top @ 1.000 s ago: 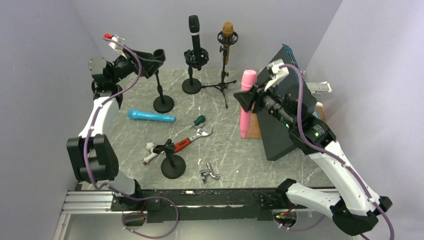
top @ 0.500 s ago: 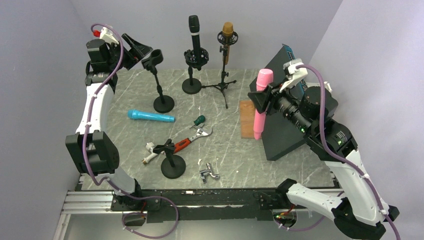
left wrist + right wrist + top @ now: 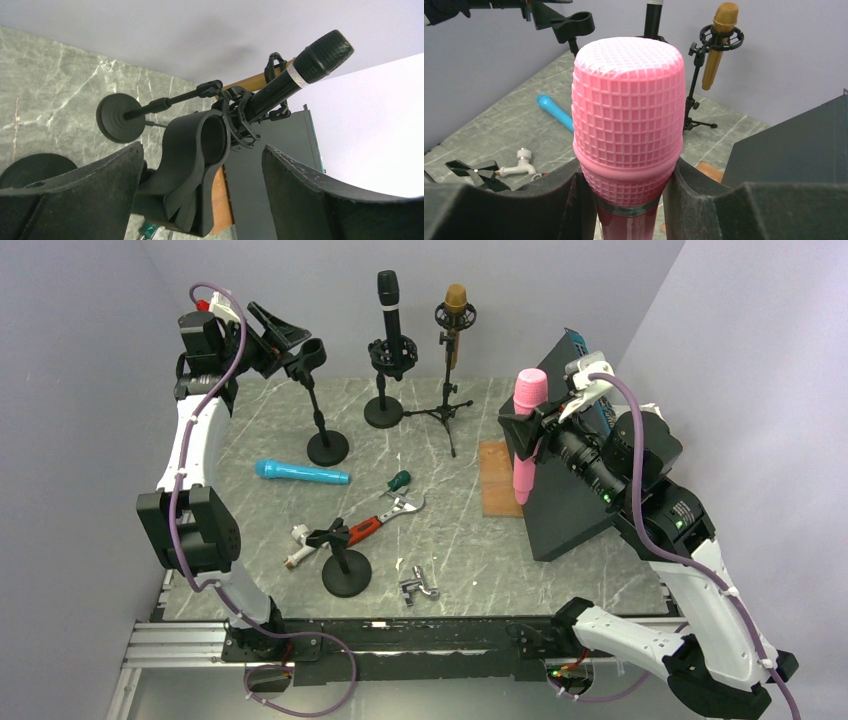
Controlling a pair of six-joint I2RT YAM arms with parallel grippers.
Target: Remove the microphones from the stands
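While the right gripper [image 3: 519,432] clenched the pink microphone [image 3: 529,392] upright in the air, well to the right of the stand [image 3: 318,415], the left gripper [image 3: 202,150] hung just beside that stand's clip [image 3: 310,352], jaws spread wide, gripping nothing.

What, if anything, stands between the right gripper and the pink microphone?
Nothing visible does. The right gripper is shut on the pink microphone just below its head. It holds the microphone upright in the air in front of the dark panel, well apart from the empty stand clip.
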